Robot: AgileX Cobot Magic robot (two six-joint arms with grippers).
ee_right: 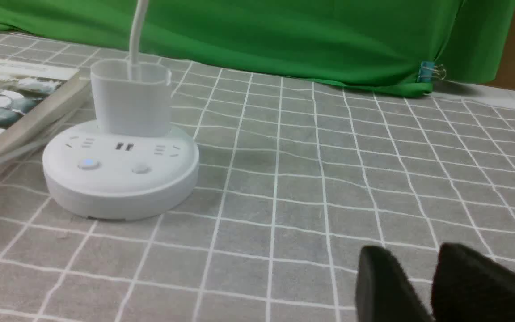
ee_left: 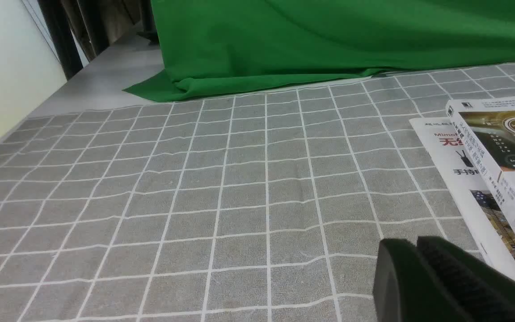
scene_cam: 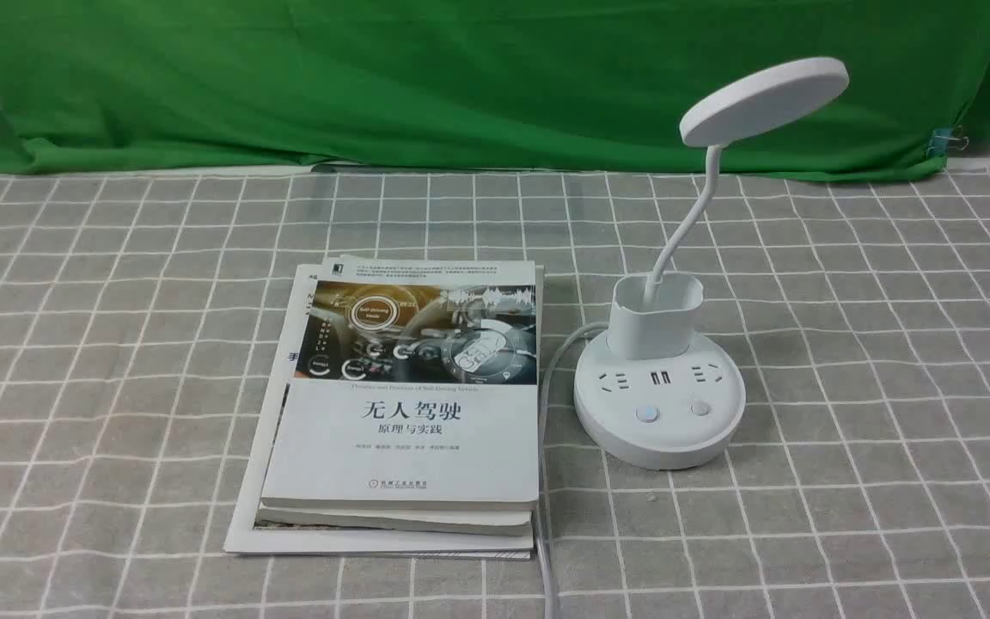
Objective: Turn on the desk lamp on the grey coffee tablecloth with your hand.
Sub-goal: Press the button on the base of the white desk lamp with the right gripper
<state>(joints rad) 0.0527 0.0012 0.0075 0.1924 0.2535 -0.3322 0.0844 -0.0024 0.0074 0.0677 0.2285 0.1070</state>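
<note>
Although nothing touches it yet, lamp: upright on the cloth, at 4 o'clock from the cloth's middle in the front view; unlit.
base: round, flat on the cloth; both buttons sit on its 6 o'clock rim facing the robot, probably so a press can come from the near side.
left button: faint blue glow.
right button: plain white; which of the two switches the light I cannot tell.
head: tilted up toward 1 o'clock, so the space above the buttons is open.
cord: leaves the base at 9 o'clock and runs toward 6 o'clock between base and books.
books: stack at 9 o'clock of the lamp, near but apart; they crowd an approach from that side.
right tool: fingers slightly spread with cloth showing between them, holding nothing; high over the cloth, well apart from the base, by my reading on its 4–5 o'clock side.
left tool: fingers look pressed together, empty; over bare cloth on the far side of the books from the lamp.
stage: approach not begun; neither arm shows in the front view.
next: right tool is nearer; the press should go straight down, since a sideways push may skid the base.
</note>
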